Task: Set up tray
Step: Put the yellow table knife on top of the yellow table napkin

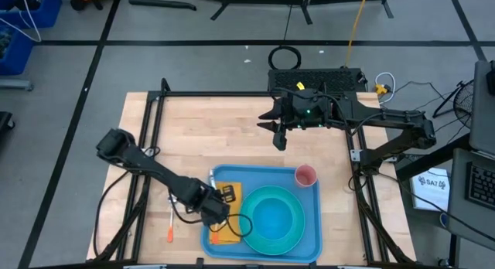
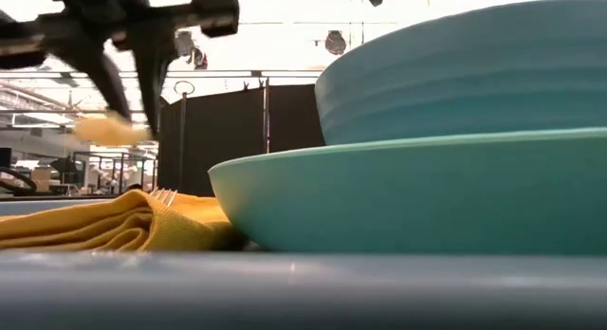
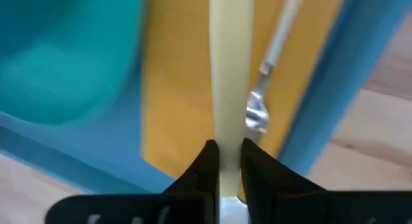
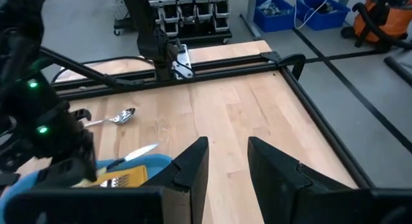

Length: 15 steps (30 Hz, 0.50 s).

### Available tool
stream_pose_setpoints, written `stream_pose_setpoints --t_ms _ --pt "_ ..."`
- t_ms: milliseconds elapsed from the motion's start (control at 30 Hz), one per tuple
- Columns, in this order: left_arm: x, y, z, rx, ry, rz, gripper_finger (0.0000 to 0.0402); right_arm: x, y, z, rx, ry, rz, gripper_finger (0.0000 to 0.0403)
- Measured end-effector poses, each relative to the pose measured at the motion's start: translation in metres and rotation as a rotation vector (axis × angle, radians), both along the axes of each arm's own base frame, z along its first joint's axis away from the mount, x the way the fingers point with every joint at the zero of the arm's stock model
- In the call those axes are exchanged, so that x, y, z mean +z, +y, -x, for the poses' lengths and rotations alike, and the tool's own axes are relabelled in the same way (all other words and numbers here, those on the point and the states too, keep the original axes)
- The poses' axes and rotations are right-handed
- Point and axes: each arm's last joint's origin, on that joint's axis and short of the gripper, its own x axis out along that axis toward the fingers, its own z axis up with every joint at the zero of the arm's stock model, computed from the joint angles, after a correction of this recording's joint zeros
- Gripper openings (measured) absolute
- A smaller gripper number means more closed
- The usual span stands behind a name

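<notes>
L gripper [image 3: 225,161] fingers nearly shut on cream knife handle [image 3: 226,76], long axis straight ahead of fingertips, over napkin [image 3: 177,82] inside tray [image 1: 312,223]. R gripper [image 1: 280,136] part-open, empty, well apart.

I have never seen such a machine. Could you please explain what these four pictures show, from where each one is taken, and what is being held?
This is a robot with two dark arms working at a wooden table. One picture looks straight down from above. One looks level across the table top. The other two come from cameras on the arms' wrists.

On the table lies a blue tray. It carries a turquoise plate with a bowl on it, a pink cup and a yellow napkin with a fork on top.

The left hand is shut on a cream-handled utensil, perhaps a knife, above the napkin. The right hand waits open over the table's far side and holds nothing. A spoon lies on the bare wood.
</notes>
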Motion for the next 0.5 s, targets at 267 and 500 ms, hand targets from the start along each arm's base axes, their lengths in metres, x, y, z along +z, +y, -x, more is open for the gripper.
stream_pose_setpoints --t_ms 267,500 --pt "-0.002 -0.009 -0.021 -0.111 0.02 0.029 0.0038 0.001 0.0 0.0 -0.008 -0.012 -0.016 0.01" --pt "-0.021 -0.018 -0.031 -0.203 0.066 0.031 0.0038 0.001 0.0 -0.001 -0.008 -0.018 -0.016 0.01"
